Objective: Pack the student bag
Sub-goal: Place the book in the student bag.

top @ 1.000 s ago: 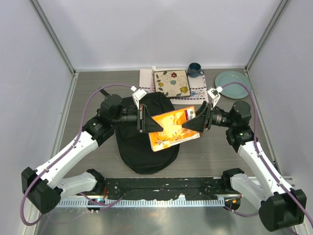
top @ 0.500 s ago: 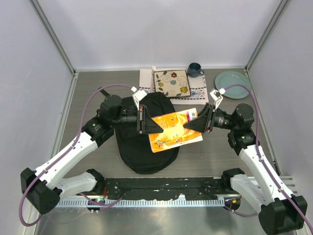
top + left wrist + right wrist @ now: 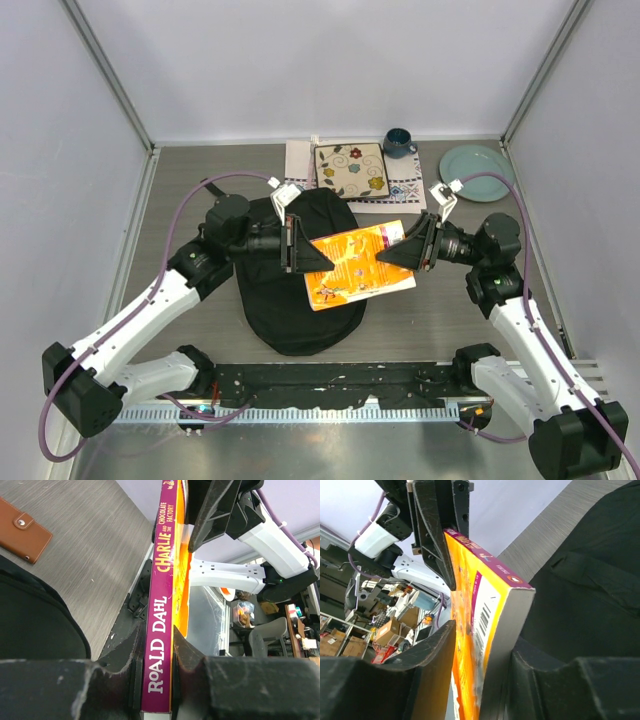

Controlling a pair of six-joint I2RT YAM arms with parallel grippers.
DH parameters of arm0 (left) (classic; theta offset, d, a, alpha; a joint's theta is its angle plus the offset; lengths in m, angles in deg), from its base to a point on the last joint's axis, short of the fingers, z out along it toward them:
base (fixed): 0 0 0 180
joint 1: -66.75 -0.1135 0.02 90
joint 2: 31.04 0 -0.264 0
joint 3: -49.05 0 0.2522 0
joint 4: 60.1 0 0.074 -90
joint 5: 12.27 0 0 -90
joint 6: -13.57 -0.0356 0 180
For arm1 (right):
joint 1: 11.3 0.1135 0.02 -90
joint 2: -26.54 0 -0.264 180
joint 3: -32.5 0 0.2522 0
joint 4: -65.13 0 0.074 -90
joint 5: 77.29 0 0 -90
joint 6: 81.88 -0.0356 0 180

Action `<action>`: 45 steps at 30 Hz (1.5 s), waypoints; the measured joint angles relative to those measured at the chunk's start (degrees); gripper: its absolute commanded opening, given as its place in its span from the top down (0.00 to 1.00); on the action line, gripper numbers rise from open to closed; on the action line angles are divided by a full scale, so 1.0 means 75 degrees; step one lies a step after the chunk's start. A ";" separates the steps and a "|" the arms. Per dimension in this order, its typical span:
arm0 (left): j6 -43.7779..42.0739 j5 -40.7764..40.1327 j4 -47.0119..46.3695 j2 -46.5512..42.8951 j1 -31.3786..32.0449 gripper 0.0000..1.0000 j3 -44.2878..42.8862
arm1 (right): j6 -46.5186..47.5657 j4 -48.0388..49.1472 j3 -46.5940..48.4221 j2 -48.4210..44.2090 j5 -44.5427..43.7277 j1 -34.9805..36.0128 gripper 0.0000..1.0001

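Left gripper [image 3: 310, 250] is clamping the Roald Dahl paperback [image 3: 352, 270] and right gripper is closing on it; the soft student bag [image 3: 285, 310] is likely needing a rim grasp.

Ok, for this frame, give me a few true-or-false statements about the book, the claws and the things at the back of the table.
1. The left claw is shut on the orange book and the right claw is still closing on it. True.
2. The book is held above the student bag, not inside it. True.
3. The spine reads Matilda. False: it reads Charlie and the Chocolate Factory, Roald Dahl.
4. The green plate lies on the bag. False: it lies on the table at the far right, apart from the bag.
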 measured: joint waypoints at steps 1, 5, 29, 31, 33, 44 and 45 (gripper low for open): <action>-0.0003 -0.0023 0.0012 0.0006 0.0009 1.00 0.0000 | 0.0070 -0.0061 0.0000 0.0003 -0.0020 0.0000 0.85; -0.0125 -0.0265 0.0154 0.0006 0.0023 0.88 0.0006 | 0.0192 -0.0356 0.0006 0.0108 -0.0140 0.0006 1.00; -0.0691 -0.6187 0.3512 -0.0813 0.1915 0.00 0.0697 | 0.1792 -0.5581 0.1131 -0.0525 -0.7073 0.0154 1.00; -0.0813 -0.6537 0.3622 -0.0501 0.2771 0.01 0.0667 | 0.1719 -0.5791 0.1282 -0.0854 -0.7662 0.0143 1.00; -0.1008 -0.6793 0.3733 -0.0041 0.3468 0.00 0.0580 | 0.1673 -0.5951 0.1480 -0.1070 -0.8201 0.0143 1.00; -0.2002 -0.7055 0.3934 0.2273 0.4709 0.05 -0.0682 | 0.1545 -0.6493 0.1696 -0.1049 -0.9034 0.0134 1.00; -0.2087 -0.7047 0.3952 0.2448 0.4762 0.07 -0.0813 | 0.1539 -0.6534 0.1696 -0.1046 -0.9034 0.0134 1.00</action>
